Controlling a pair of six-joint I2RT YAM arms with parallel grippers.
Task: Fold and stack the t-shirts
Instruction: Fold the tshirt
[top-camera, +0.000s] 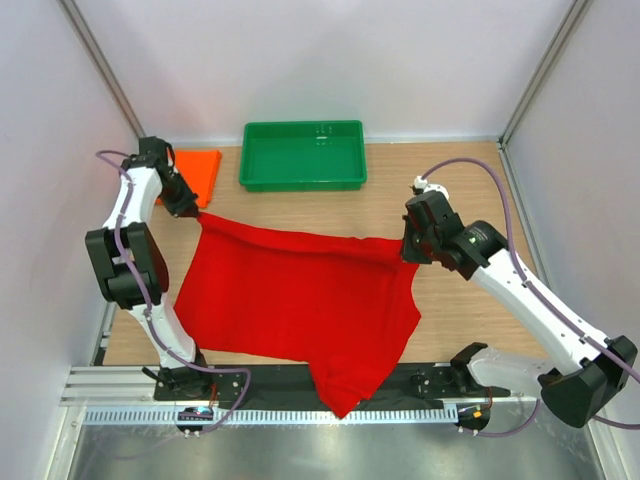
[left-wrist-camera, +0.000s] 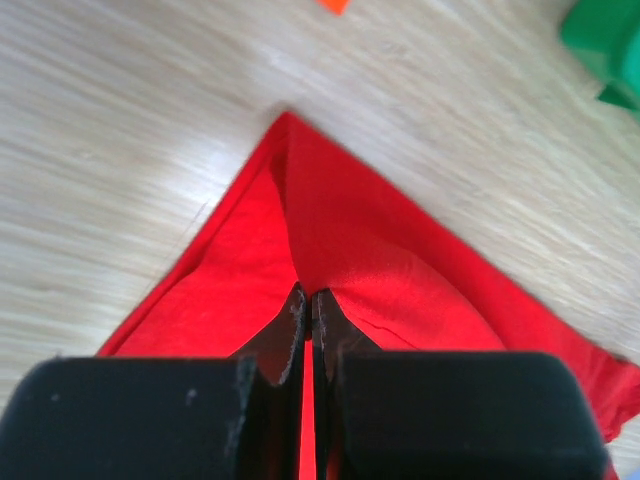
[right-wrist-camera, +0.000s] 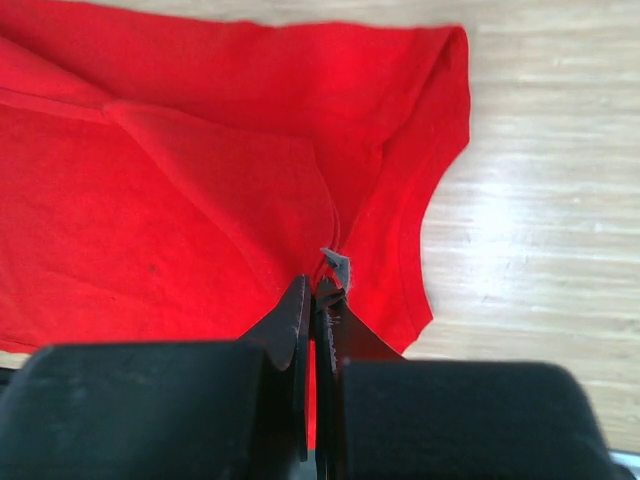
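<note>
The red t-shirt (top-camera: 300, 300) lies spread across the wooden table, its lower part hanging over the near edge. My left gripper (top-camera: 190, 210) is shut on its far left corner; the left wrist view shows red cloth (left-wrist-camera: 380, 250) pinched between the jaws. My right gripper (top-camera: 408, 252) is shut on the shirt's right edge, and the right wrist view shows the cloth (right-wrist-camera: 200, 180) with a small grey tag (right-wrist-camera: 335, 268) at the jaws. The orange t-shirt (top-camera: 197, 172) lies folded at the far left, behind my left arm.
A green plastic tray (top-camera: 303, 176) stands at the back centre, with nothing visible in it. White walls close in the left, right and back. A black rail (top-camera: 420, 385) runs along the near edge by the arm bases.
</note>
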